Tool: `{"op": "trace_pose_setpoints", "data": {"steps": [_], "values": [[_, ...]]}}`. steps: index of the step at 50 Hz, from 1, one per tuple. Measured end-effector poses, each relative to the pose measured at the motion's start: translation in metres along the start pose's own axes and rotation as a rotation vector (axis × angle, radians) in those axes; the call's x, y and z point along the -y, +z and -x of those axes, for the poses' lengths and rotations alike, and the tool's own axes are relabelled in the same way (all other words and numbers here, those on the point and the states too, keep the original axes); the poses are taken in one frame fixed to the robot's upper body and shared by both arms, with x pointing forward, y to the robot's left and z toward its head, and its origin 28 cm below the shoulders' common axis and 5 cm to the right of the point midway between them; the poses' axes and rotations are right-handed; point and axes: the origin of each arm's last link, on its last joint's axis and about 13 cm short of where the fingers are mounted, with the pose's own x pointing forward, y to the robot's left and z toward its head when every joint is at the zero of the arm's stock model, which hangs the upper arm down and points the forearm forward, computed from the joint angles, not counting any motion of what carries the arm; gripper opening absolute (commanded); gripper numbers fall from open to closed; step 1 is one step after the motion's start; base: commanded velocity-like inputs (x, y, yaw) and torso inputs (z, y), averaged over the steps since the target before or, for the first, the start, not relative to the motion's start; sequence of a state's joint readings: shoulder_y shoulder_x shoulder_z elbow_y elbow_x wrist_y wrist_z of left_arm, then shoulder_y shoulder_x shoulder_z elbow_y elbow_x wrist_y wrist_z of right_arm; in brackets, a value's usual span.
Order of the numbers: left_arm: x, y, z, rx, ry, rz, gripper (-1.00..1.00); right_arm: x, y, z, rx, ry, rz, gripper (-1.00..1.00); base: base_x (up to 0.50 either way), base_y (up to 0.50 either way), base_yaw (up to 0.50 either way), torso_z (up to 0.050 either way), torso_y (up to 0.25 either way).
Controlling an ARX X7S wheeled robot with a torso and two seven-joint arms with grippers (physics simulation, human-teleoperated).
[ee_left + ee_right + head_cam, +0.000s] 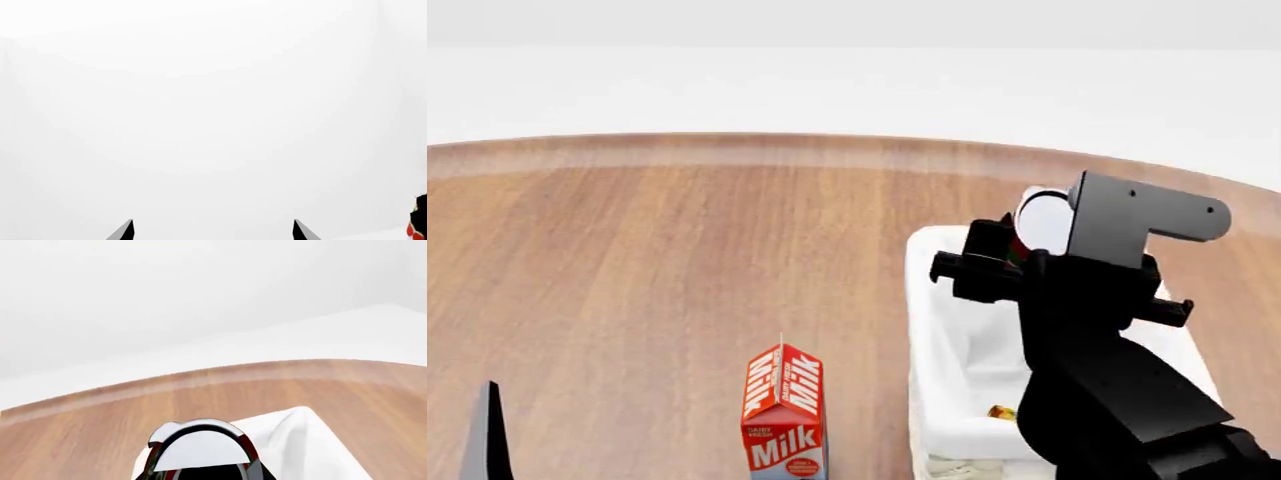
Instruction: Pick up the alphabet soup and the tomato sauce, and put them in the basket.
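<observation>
tomato sauce held over the basket

the right gripper (1024,243) pinches the tomato sauce (1041,220) above the far end of the basket (941,300), right of the milk carton (783,410). the left gripper (212,231) hangs spread, holding nothing. a yellow-orange bit, unidentifiable, lies inside the basket.

Tomato sauce (1038,222): red-labelled can with silvery-white top, held tilted over the far end of the basket, mostly hidden by the arm.
Basket (941,330): white-lined, rectangular, on the wooden table.
Alphabet soup: a small yellow-orange bit (1002,412) shows inside the basket, perhaps this can.
</observation>
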State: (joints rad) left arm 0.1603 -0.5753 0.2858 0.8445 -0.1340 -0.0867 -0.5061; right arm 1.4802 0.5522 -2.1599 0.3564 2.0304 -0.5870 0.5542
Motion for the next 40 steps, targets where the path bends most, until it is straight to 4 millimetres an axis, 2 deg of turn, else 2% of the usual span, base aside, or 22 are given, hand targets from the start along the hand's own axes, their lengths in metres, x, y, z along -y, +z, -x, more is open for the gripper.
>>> {"op": "trace_pose_setpoints", "data": {"steps": [9, 16, 40], "values": [[0.0, -0.001, 0.001, -0.003, 0.0, 0.001, 1.0, 0.004, -0.024, -0.006, -0.087, -0.057, -0.022, -1.0, 0.0, 0.0, 0.0, 0.0, 0.0], [0.001, -0.002, 0.001, -0.004, -0.001, 0.002, 1.0, 0.006, -0.034, -0.007, -0.132, -0.088, -0.032, -1.0, 0.0, 0.0, 0.0, 0.0, 0.0], [0.0, -0.002, 0.001, -0.006, -0.001, 0.003, 1.0, 0.009, -0.045, -0.007, -0.171, -0.113, -0.038, -1.0, 0.0, 0.0, 0.0, 0.0, 0.001]]}}
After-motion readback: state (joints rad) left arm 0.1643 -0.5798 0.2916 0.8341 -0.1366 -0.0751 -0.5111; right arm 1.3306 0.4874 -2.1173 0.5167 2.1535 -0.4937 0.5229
